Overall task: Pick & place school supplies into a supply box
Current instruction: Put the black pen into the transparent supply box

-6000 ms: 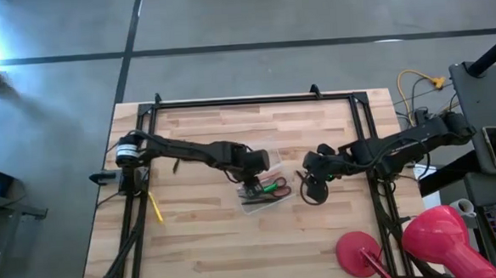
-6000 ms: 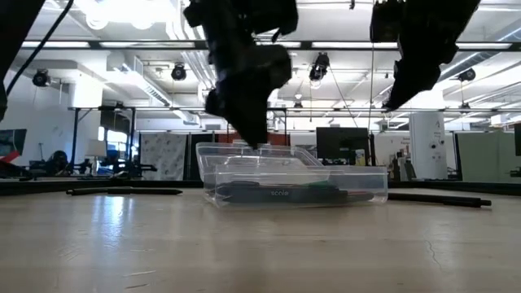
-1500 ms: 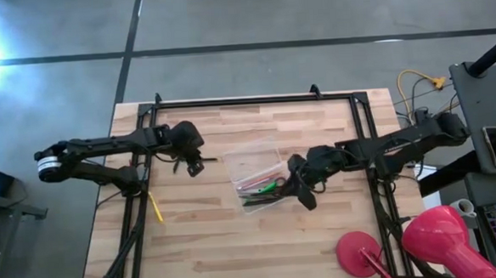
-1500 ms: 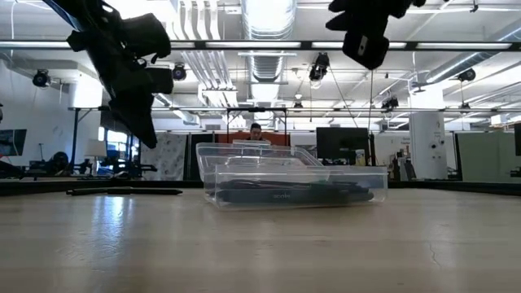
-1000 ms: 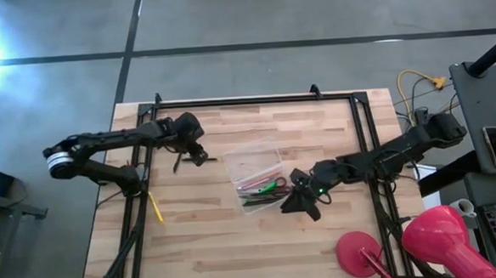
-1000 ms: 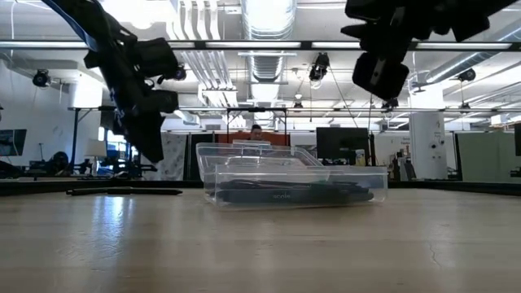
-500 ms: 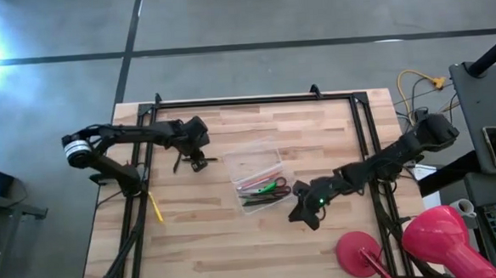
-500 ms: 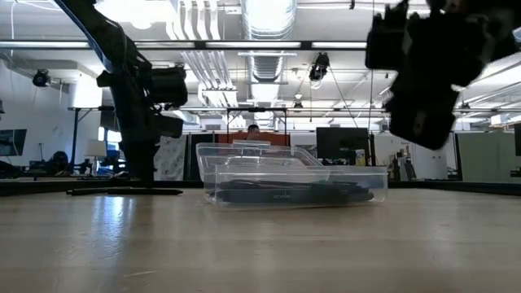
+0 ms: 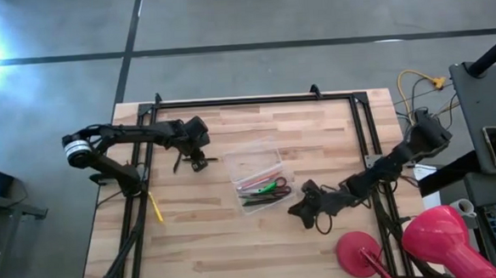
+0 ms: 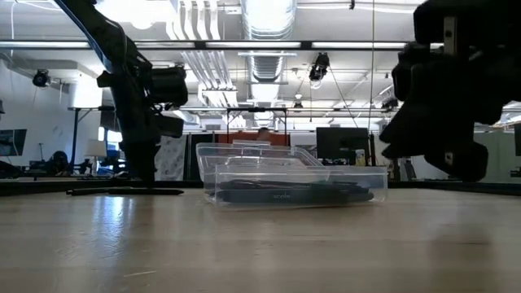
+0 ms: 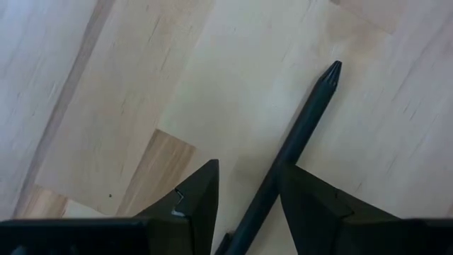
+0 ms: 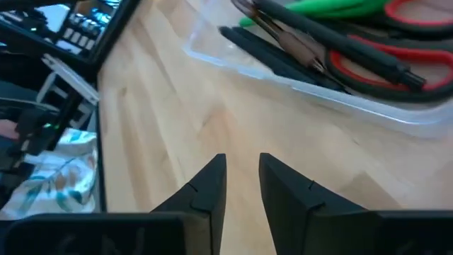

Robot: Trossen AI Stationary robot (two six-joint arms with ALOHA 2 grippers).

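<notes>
My left gripper [image 9: 189,159] points down near the table's left side, open. Its fingers stand on either side of a dark pen [image 11: 297,134] that lies flat on the wood, and I see no touch. The clear supply box [image 9: 259,183] sits mid-table and holds a green pen [image 12: 333,7], red-handled scissors [image 12: 417,42] and dark pens [image 12: 283,60]. My right gripper [image 9: 301,208] hangs just off the box's near right corner, with a narrow gap between its fingers and nothing in them. A yellow pen [image 9: 155,207] lies by the left frame rail.
A black metal frame [image 9: 254,100] runs along the far edge and both sides of the table. Two pink-red round objects [image 9: 440,239] stand at the near right corner. Bare wood lies near of the box. The low view shows the box [image 10: 293,183] between both arms.
My left gripper has come down from a tilt to upright, low over the dark pen, and has held there for the last half second. My right gripper has drawn away from the box toward the table's near edge. The box has stayed put, but a dark pen that lay on the table to its right is now in it.
</notes>
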